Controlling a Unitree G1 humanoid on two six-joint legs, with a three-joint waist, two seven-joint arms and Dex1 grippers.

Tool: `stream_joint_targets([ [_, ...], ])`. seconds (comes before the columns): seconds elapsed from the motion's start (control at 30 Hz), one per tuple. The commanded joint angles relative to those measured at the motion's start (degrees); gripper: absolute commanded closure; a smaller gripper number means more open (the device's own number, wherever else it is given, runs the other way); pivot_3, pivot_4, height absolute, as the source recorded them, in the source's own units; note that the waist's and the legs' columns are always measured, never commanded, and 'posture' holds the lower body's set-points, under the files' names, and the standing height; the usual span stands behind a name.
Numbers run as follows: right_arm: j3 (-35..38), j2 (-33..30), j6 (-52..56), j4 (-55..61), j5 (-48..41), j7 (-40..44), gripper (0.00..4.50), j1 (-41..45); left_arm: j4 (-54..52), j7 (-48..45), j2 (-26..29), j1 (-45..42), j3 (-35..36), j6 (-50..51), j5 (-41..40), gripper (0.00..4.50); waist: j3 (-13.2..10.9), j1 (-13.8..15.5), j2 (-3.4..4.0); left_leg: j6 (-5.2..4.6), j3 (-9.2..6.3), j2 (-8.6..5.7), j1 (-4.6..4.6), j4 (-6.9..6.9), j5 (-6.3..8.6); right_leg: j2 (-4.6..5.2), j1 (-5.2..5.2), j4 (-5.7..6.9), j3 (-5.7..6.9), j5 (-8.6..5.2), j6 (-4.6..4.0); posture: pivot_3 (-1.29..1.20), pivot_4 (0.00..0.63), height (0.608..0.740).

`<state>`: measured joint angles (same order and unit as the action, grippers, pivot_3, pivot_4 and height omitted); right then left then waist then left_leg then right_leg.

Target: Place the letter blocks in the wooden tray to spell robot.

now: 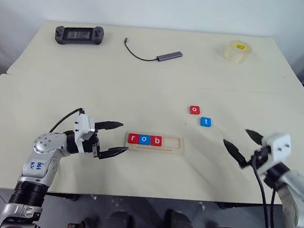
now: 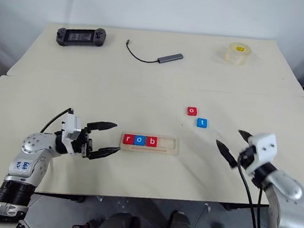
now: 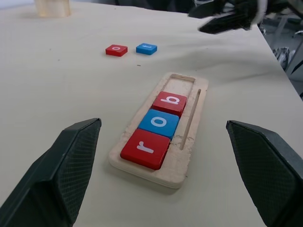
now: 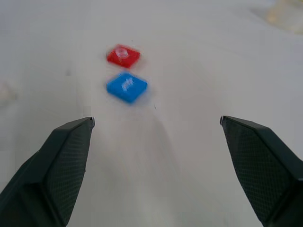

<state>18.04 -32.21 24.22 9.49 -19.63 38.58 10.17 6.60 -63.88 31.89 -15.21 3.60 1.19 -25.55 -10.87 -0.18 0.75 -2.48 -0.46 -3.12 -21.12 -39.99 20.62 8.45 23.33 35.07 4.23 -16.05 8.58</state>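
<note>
Long pale-wood tray with thin raised rim (image 1: pixel 154 143) sits near the front edge of the cream table (image 1: pixel 144 81), about mid-width. 3 flat square tiles are seated in it from its left end: red "r" (image 1: pixel 133 138), blue "o" (image 1: pixel 144 139), red "b" (image 1: pixel 156 141). The 2 right-hand slots are bare. Loose red "o" tile (image 1: pixel 195 110) and blue "t" tile (image 1: pixel 205 121) lie on the table behind and right of the tray, just beside each other, not touching.

Left gripper (image 1: pixel 111 138) is released, jaws wide, empty, level, just off the tray's left end. Right gripper (image 1: pixel 243 144) is also released and empty, near the front-right of the table, aimed toward the 2 loose tiles.

Task reads as 3 of 5 done; red "o" likely next.

Risks:
- the tiles are so close that a finger closing on 1 could shove the other;
- picking "t" first breaks the order;
- thin flat tile may slip from the fingertips or land rotated;
- seating it could knock the "b" or slide the unheld tray.
</note>
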Motion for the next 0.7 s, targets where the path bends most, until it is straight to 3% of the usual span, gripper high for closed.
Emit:
stream_joint_targets([
  [0.03, -4.92, -2.16, 11.8, 0.09, 0.91, -4.38, 0.04, 8.4, -2.91, 1.05, 0.09, 1.01, 1.51, -1.11, -0.12, 0.0, 0.0, 0.05, 0.0, 0.0, -0.03, 0.0, -0.02, 0.0, 0.0, 0.01, 0.02, 0.0, 0.01, 0.0, -0.01, 0.0, 0.15, 0.74],
  [0.2, -11.5, 0.7, 23.82, -7.75, 3.19, -10.81, 0.04, 23.63, -4.63, 2.18, 0.03, 2.93, 1.91, -1.91, 0.29, 0.0, 0.0, 0.06, 0.0, 0.01, -0.13, -0.04, -0.15, 0.04, 0.01, 0.02, 0.1, -0.04, 0.08, -0.02, -0.04, 0.0, 0.15, 0.74],
  [0.33, -15.32, 4.5, 24.78, -16.45, 6.87, -15.5, 0.04, 31.76, -6.26, 3.45, -0.21, 4.3, 2.18, -2.08, 0.23, 0.0, 0.0, 0.07, 0.0, 0.01, -0.22, -0.09, -0.21, 0.07, 0.0, 0.03, 0.12, -0.05, 0.17, -0.02, -0.04, 0.0, 0.15, 0.74],
  [0.67, -18.08, 11.66, 26.77, -23.58, 9.91, -20.56, 0.04, 35.67, -9.85, 6.23, -0.05, 7.78, 3.42, -1.81, -0.16, 0.0, 0.01, -0.41, 0.01, 0.01, -0.23, -0.11, -0.2, 0.19, 0.0, 0.01, 0.16, -0.03, 0.19, -0.02, -0.04, 0.0, 0.15, 0.74],
  [0.7, -18.19, 12.15, 26.7, -23.74, 10.19, -20.92, 0.42, 35.62, -9.99, 6.33, -0.03, 7.92, 3.45, -1.79, -0.15, 0.0, 0.01, -0.53, 0.01, 0.01, -0.22, -0.11, -0.2, 0.19, 0.0, 0.01, 0.16, -0.03, 0.18, -0.02, -0.04, 0.0, 0.15, 0.74],
])
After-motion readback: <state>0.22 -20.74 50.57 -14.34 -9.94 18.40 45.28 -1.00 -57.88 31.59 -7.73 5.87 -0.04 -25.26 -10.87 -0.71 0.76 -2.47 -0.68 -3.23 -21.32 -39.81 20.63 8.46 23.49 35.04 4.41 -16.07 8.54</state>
